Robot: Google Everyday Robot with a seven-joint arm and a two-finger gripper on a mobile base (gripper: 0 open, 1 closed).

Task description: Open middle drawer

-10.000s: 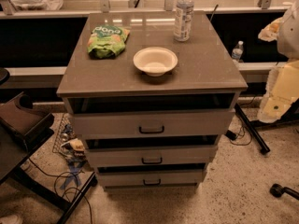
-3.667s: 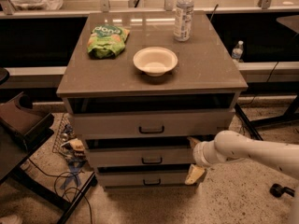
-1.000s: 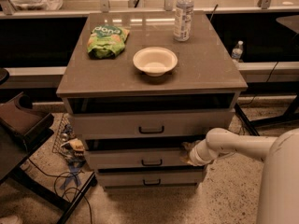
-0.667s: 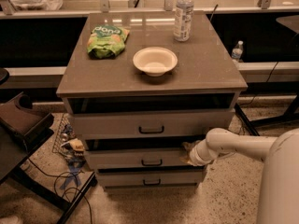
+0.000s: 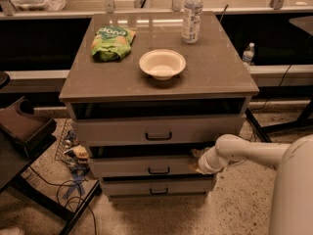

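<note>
Here the pincer [image 5: 197, 160] sits at the middle drawer [image 5: 128, 168], right end.

I find the gripper [image 5: 197, 161], below the counter's [image 5: 215, 67] front right corner at the middle drawer's [image 5: 142, 167] right end, partly hidden by its wrist. The arm [image 5: 257, 154] is cut off rightward.

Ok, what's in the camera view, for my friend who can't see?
A robot arm reaches in from the right, its gripper at the right end of the middle drawer of a grey cabinet. On top sit a white bowl, a green snack bag and a water bottle.
</note>
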